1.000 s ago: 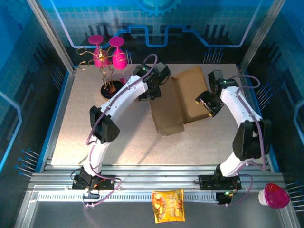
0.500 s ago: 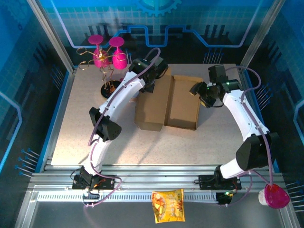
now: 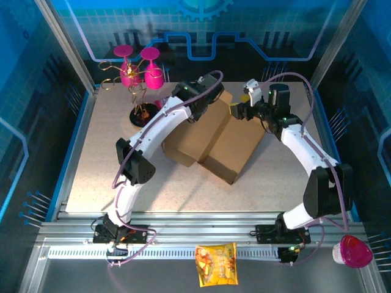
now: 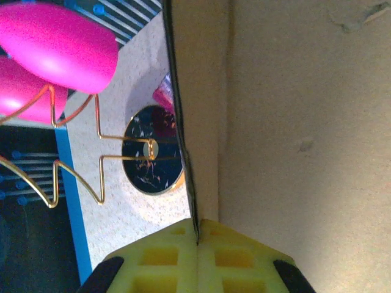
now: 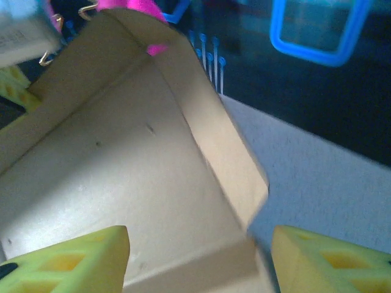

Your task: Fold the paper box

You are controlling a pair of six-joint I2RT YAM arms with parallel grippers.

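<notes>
Two grippers work at the far end of the paper box (image 3: 232,149), which lies diagonally near the middle of the table (image 3: 101,165). From above, the box presents two plain brown panels side by side, joined along a crease that runs from the far end toward the near left.

Left gripper (image 4: 197,241): closed. In the left wrist view its yellow fingers (image 4: 159,262) are pressed together with the thin edge of a cardboard panel clamped between them. The panel stands edge-on to that camera, and its inner face takes up the right side of the view. From above, this gripper sits at the far left edge of the box.

Right gripper (image 5: 200,244): jaws spread wide. In the right wrist view the yellow fingertips (image 5: 73,256) straddle a panel and its raised side flap. The right fingertip stands clear of the flap. Contact on the left fingertip cannot be determined. From above, this gripper is at the far corner of the box.

A gold wire rack (image 3: 137,76) holding pink glasses stands at the far left of the table, near the left gripper. A snack bag (image 3: 215,264) lies on the near rail, and a pink cup (image 3: 353,251) sits at the near right.
</notes>
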